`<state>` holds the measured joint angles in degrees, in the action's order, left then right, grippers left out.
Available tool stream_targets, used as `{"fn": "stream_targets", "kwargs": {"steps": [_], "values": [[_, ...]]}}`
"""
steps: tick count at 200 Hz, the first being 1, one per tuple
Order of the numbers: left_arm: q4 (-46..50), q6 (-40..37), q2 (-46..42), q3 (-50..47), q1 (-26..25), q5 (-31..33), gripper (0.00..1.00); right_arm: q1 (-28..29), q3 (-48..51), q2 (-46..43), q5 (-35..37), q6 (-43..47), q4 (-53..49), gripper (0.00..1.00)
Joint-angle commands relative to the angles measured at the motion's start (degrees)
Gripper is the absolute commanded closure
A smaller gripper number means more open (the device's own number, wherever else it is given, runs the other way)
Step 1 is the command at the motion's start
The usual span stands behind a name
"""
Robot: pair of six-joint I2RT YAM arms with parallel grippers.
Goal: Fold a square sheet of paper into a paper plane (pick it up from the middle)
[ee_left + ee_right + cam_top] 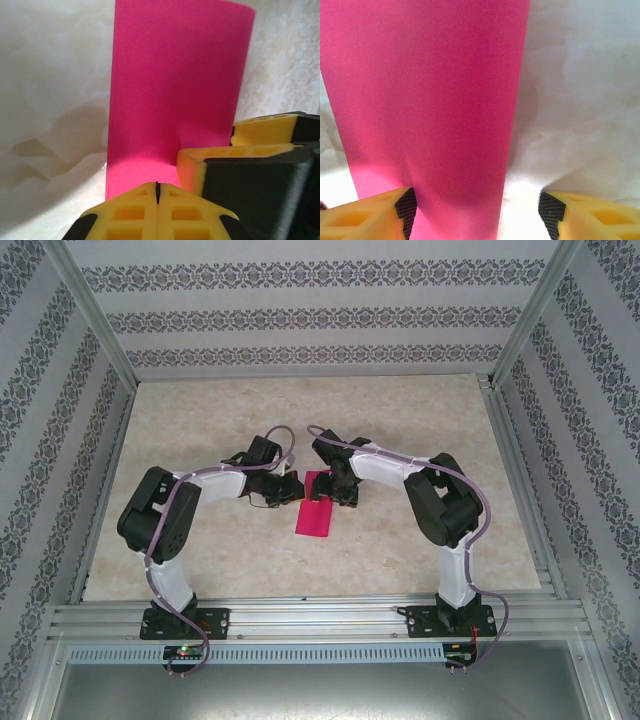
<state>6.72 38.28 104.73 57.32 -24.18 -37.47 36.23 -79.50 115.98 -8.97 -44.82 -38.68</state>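
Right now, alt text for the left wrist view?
A rectangle of pink paper lies on the marble-look table, stretching away from the camera. The left gripper sits at its near edge, yellow jaws pressed shut; whether they pinch the paper is unclear. The right gripper reaches in from the right over the near corner.

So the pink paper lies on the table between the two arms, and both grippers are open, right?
No: the left gripper is shut, jaws pressed together at the edge of the pink paper, as the left wrist view shows. The right gripper is open.
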Motion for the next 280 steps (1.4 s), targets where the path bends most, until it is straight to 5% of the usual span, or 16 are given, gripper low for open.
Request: {"fn": "stream_targets", "kwargs": {"steps": [1, 164, 225, 243, 280], "values": [[-0.73, 1.17, 1.46, 2.46, -1.1, -0.76, 1.0, -0.15, 3.22, 6.62, 3.04, -0.09, -2.63, 0.29], [2.26, 0.68, 6.68, 2.33, -1.41, 3.9, 1.0, -0.49, 1.66, 5.97, 1.72, 0.6, -1.49, 0.27], [2.25, 0.16, 6.74, 1.82, -1.45, 3.7, 1.0, -4.34, 5.98, -12.14, 0.49, 0.43, 11.17, 0.21], [2.16, 0.06, 6.7, 1.93, -1.51, 3.32, 1.0, -5.6, 11.92, -16.51, -5.88, -1.17, 21.59, 0.28], [2.16, 0.12, 6.68, 2.06, -1.63, 2.99, 1.0, -4.52, 17.86, -15.25, -16.23, -6.23, 33.56, 0.67]]}}
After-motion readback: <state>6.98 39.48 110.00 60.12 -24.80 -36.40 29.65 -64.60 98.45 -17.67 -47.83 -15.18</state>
